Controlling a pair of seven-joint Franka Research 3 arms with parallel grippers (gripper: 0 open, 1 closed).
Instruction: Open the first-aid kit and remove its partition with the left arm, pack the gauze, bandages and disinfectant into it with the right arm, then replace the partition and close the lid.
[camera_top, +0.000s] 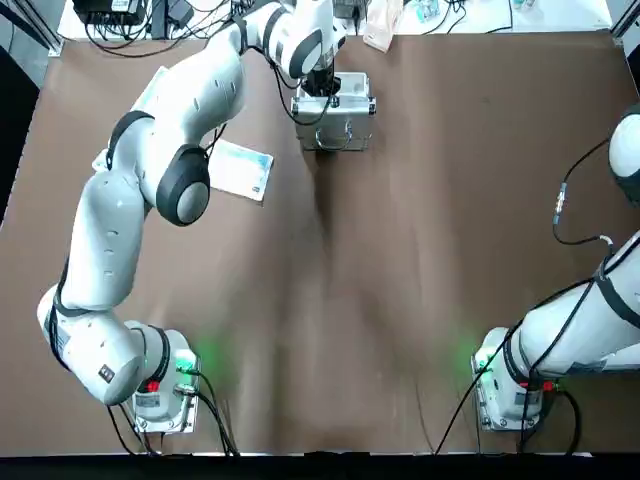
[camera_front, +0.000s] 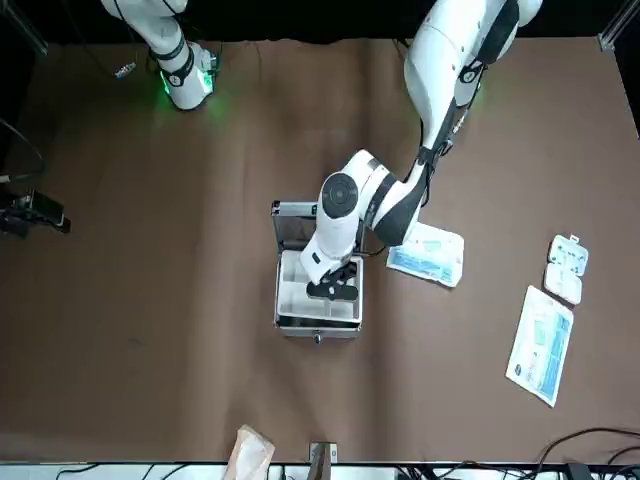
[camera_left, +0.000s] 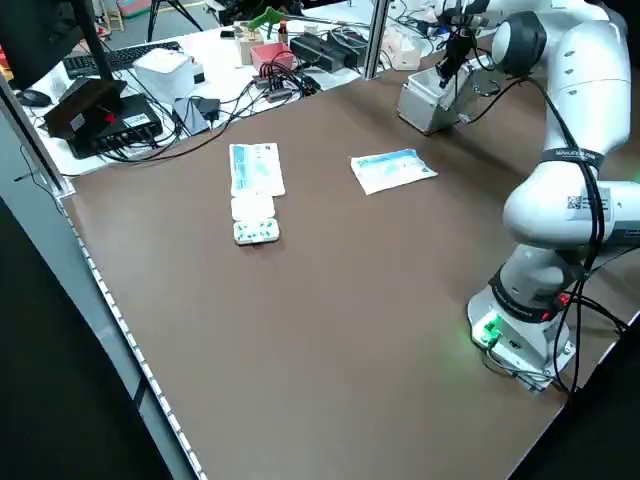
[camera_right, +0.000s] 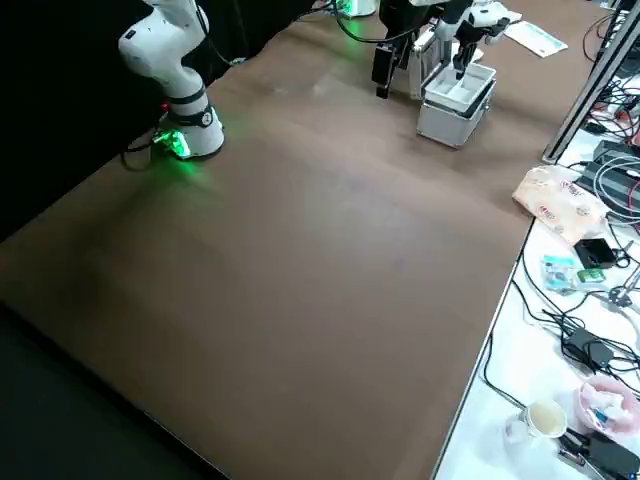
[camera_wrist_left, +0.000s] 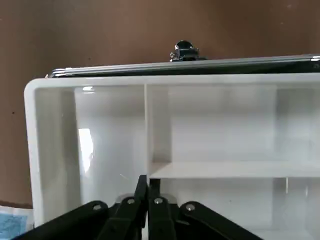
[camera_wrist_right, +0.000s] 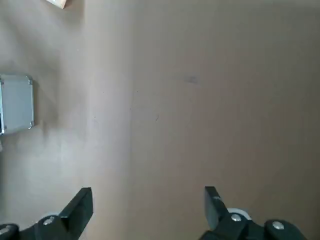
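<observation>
The small silver aluminium first-aid kit (camera_front: 318, 290) stood open near the table's middle, its white compartmented plastic partition (camera_wrist_left: 165, 150) inside. The left gripper (camera_wrist_left: 148, 192) pinched a divider wall; the right gripper (camera_wrist_right: 145, 210) hung spread.

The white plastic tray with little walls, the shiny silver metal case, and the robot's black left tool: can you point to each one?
White plastic compartment tray (camera_wrist_left: 210, 125): left wrist view, on its back wall.
Silver aluminium case (camera_right: 443, 122): right side view, on its side wall.
Black left tool (camera_wrist_left: 148, 187): left wrist view, between its closed fingertips.
</observation>
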